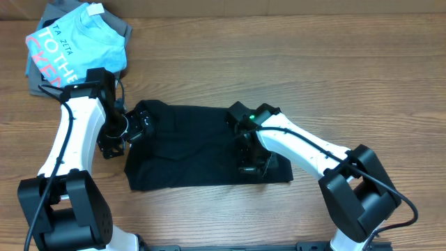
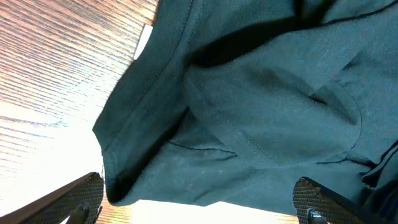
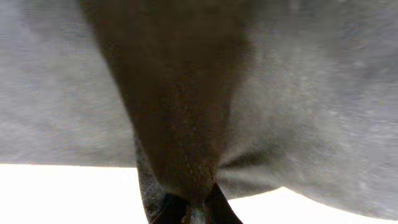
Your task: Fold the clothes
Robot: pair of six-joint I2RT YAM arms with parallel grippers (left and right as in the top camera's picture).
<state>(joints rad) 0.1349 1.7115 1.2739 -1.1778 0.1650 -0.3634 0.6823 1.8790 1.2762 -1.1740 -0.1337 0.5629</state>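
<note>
The black shirt [image 1: 188, 146] lies spread across the middle of the wooden table. My left gripper [image 1: 136, 129] is at its left end by the collar. In the left wrist view that gripper [image 2: 199, 208] stands wide open, its fingers [image 2: 81, 199] either side of the hem of the shirt [image 2: 261, 112], and a small white tag [image 2: 143, 40] peeks out by the collar. My right gripper [image 1: 251, 167] is down on the shirt's lower right part. In the right wrist view it [image 3: 193, 211] is shut on a pinched ridge of the shirt [image 3: 298, 93].
A light blue tee [image 1: 80, 42] with pink and white lettering lies on grey folded garments [image 1: 42, 80] at the back left corner. Bare wooden table [image 1: 313, 63] stretches behind and to the right of the shirt.
</note>
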